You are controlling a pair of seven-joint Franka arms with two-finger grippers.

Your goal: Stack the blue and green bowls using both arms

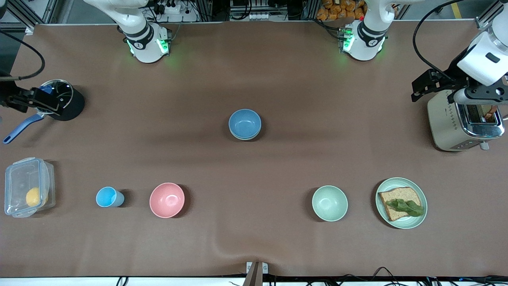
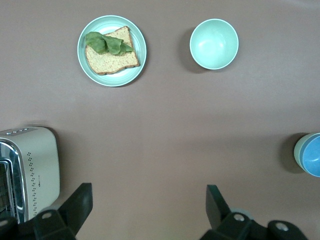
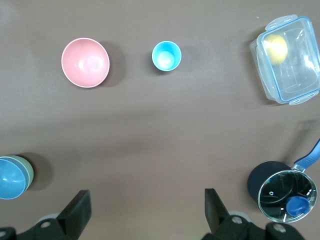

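Front view: blue bowl nested in green bowl mid-table; left gripper over toaster, right gripper over pot, both spread apart, empty; risk: stray nudge unseats stack

A round matte medium-blue bowl sits nested in a sage-green bowl at the middle of the brown worktop. The right gripper hangs over a lidded black pot at the right arm's edge, the left gripper beside a cream toaster at the left arm's edge.
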